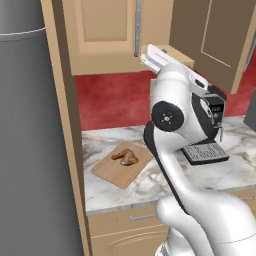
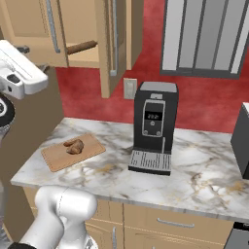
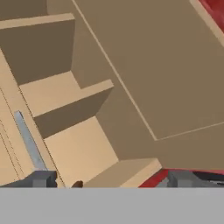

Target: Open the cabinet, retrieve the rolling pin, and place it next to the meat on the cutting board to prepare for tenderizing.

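Observation:
The cabinet (image 2: pixel 82 24) hangs above the counter, its right door (image 2: pixel 114 44) swung open and its left door (image 1: pixel 105 25) closed. Inside, the rolling pin (image 2: pixel 81 47) lies on the bottom shelf; in the hand view only a brown end of it (image 3: pixel 78 184) peeks up at the bottom. My gripper (image 3: pixel 113 179) is raised in front of the open compartment, jaws wide apart and empty, looking at the shelves (image 3: pixel 65 94). On the counter below, the meat (image 1: pixel 126 157) rests on the cutting board (image 1: pixel 112 172), seen from the other side as meat (image 2: pixel 74 146) on the cutting board (image 2: pixel 56 158).
A black coffee machine (image 2: pixel 153 126) stands on the marble counter (image 2: pixel 194 170) right of the board. A tall grey fridge (image 1: pixel 30 150) and a tan side panel (image 1: pixel 67 125) wall off the left. The closed door's silver handle (image 3: pixel 28 142) runs beside my left fingertip.

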Tool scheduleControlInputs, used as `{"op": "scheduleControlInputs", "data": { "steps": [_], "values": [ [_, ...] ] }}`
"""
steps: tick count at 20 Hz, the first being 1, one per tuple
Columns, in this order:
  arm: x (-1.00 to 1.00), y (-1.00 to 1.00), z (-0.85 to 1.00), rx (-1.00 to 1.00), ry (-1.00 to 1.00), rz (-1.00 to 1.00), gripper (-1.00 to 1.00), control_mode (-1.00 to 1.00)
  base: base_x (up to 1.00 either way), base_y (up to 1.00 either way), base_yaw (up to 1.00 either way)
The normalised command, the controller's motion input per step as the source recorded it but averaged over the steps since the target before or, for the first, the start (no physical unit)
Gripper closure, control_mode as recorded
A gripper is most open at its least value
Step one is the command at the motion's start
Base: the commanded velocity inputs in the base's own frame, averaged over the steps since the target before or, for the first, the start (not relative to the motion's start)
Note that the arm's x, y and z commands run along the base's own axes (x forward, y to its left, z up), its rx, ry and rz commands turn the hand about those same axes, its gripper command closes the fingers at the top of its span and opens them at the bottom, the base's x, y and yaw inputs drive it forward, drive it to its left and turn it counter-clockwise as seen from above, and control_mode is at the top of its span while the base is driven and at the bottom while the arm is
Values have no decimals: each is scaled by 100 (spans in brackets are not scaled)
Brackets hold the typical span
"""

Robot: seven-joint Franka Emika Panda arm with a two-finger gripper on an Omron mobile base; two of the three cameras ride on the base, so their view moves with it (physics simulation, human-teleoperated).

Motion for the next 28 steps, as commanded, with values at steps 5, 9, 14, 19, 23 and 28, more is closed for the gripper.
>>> {"op": "scheduleControlInputs", "data": {
  "steps": [5, 9, 14, 19, 23, 28],
  "values": [
    [45, 4, 0, 3, -2, 21, -100, -100, 0, 0, 0],
    [43, 36, -7, -1, 1, 12, -100, -100, 0, 0, 0],
    [41, 53, -3, -16, 13, -2, -100, -100, 0, 0, 0],
    [45, 36, 0, -16, 13, -2, -100, -100, 0, 0, 0],
    [42, 3, -1, -8, 2, 0, -100, -100, 0, 0, 0],
    [21, 0, -4, -4, -3, 1, -100, -100, 0, 0, 0]
  ]
}}
